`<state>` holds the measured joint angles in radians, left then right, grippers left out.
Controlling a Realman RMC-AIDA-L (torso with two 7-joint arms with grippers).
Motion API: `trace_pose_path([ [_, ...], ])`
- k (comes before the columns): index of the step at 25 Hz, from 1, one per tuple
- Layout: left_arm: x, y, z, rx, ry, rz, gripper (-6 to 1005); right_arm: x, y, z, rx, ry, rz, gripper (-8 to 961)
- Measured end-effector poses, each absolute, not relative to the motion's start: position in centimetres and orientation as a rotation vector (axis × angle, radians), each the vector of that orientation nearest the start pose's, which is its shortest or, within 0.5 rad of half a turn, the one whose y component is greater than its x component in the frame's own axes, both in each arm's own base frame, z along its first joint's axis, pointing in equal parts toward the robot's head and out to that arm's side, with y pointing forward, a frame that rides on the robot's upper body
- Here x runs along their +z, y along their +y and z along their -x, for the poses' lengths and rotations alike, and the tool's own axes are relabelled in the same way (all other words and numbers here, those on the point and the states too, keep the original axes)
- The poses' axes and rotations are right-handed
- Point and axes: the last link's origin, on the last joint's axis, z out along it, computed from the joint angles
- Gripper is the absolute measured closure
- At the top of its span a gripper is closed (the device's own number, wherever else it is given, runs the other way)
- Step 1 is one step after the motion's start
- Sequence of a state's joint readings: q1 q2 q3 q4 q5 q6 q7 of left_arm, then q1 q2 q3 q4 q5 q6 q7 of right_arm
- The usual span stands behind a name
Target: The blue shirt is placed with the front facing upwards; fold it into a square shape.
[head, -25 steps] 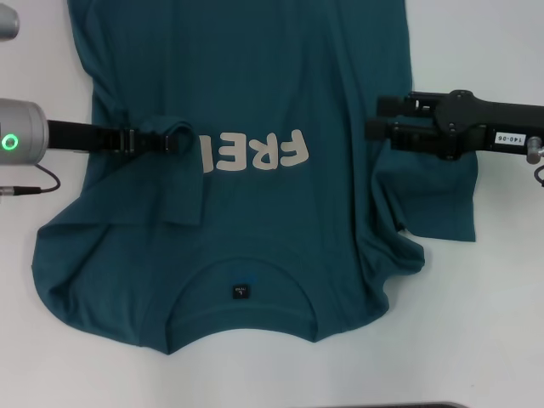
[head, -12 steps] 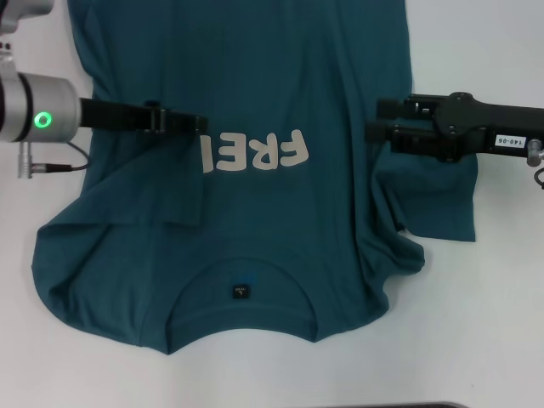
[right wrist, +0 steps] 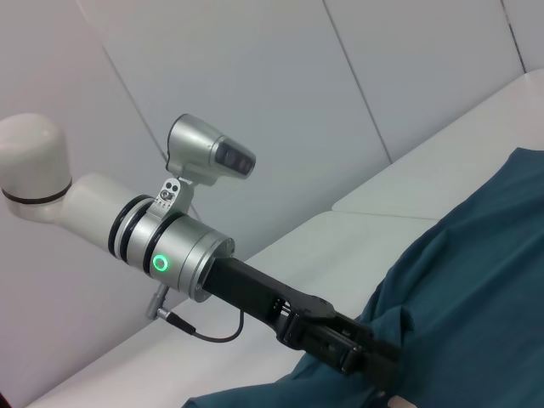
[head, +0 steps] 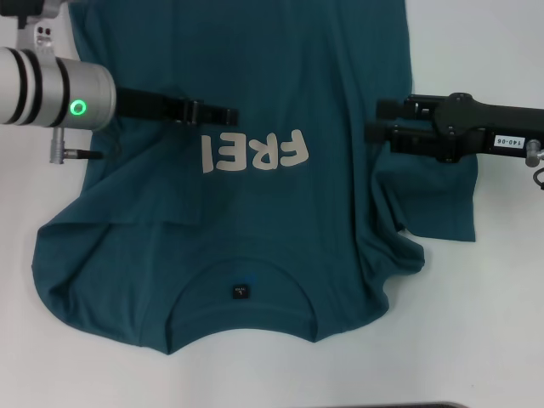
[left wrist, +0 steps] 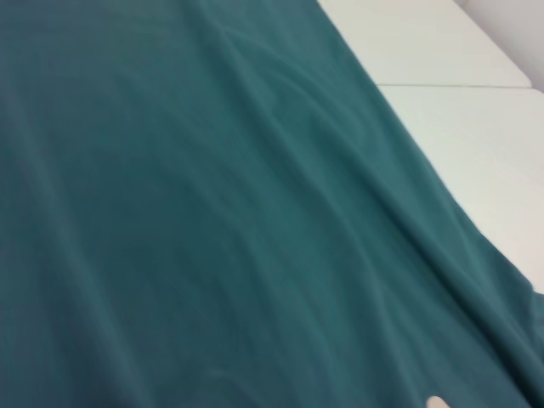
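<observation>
Left gripper (head: 228, 116): reaches in over the shirt from the robot's left, its tip just above the "FREI" letters; whether its fingers are apart or together cannot be told. No cloth is seen caught in it.
Right gripper (head: 374, 129): hangs at the shirt's right edge, level with the letters, tip pointing toward them; its fingers are partly open.
Shirt (head: 255, 229): dark teal-blue, lying flat on the white table (head: 476, 323), front up.
Long axis: runs toward and away from the robot, collar nearest the robot, hem end running out of the head view on the far side.
Letters (head: 252, 153): cream, upside down from the robot's side, part of the word covered by a fold on the left.
Neck label (head: 240, 291): small, black, inside the collar, below the letters.
Sleeves: the left one is folded over the body beside the letters; the right one lies rumpled below the right gripper.
</observation>
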<state>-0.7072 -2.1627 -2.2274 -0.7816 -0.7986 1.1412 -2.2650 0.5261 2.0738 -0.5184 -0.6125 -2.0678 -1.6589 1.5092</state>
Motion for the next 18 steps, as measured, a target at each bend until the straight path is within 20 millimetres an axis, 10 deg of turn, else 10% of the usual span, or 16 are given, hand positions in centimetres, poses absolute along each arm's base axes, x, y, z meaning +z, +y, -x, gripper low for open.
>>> trace_pose_path([
  [18, -3.3, 38.1, 21.6, -0.379, -1.176, 2.533, 244, 1.0, 31.9, -27.0, 0.871, 0.896, 2.651, 482],
])
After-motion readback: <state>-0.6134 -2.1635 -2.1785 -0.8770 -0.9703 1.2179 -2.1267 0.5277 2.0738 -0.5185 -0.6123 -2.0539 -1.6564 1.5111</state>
